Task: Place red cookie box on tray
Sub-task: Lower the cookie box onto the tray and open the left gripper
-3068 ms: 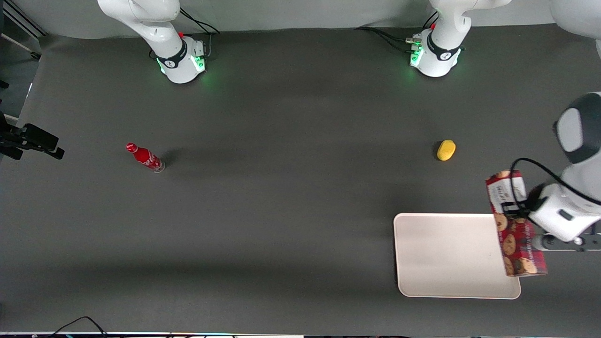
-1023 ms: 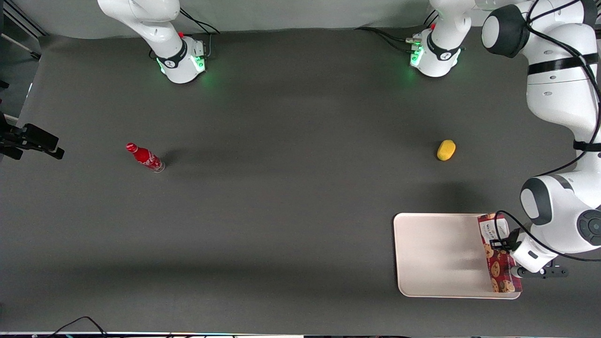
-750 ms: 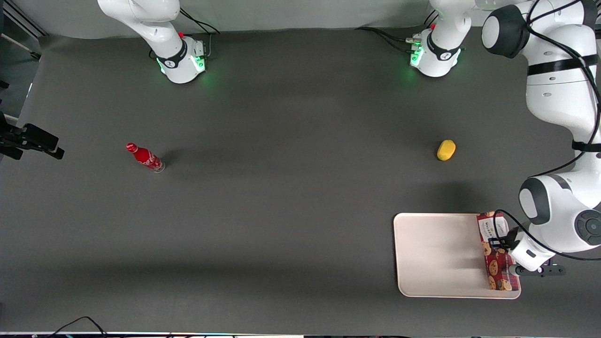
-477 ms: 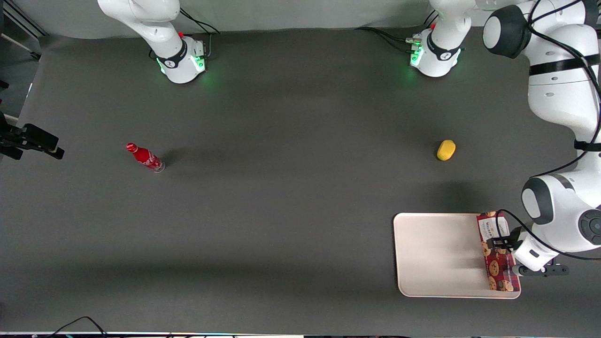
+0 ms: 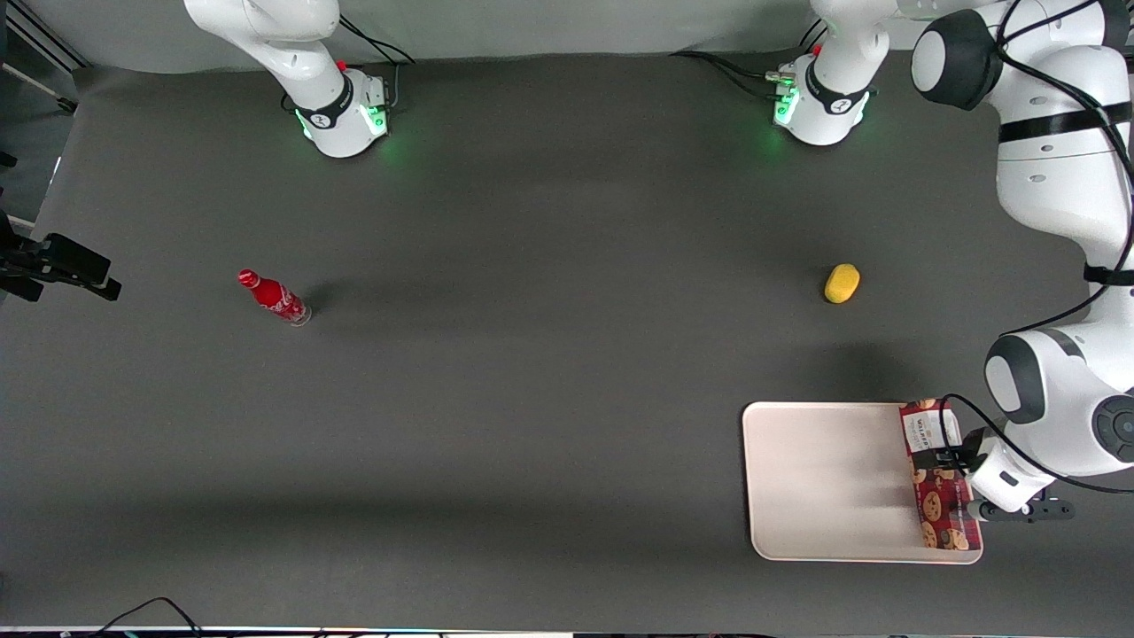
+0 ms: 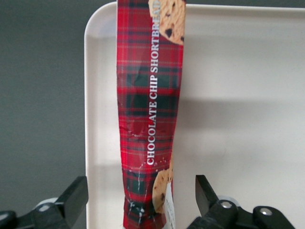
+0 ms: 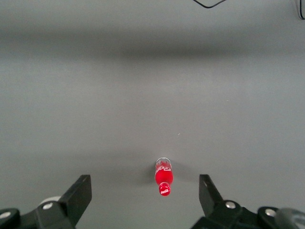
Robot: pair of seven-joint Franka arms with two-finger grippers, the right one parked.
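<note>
On the dark grey table, starting at the parked arm's end, a small red soda bottle stands by itself, well apart from everything else; it also shows from the parked wrist, with nothing near it. Going along the table toward my end, a small yellow lump lies on the bare cloth, farther from the front camera than the tray and not touching it.

Next comes the tray, cream-white and flat with rounded corners, lying close to the table's front edge. The red cookie box lies on it lengthwise, along the tray's edge at my arm's end, its white label end pointing away from the front camera and its cookie-printed end toward it. From my wrist the box looks like a long plaid strip reading "CHOCOLATE CHIP SHORTBREAD", resting on the tray just inside the rim near a rounded corner, with most of the tray's pale floor bare beside it.

My gripper sits low over the box, about midway along its length, at the edge of the tray nearest my arm. In the wrist view my gripper straddles the box: my fingers are spread wide, one on each side of the carton, with clear gaps between their tips and the cardboard, so I am not squeezing it.
</note>
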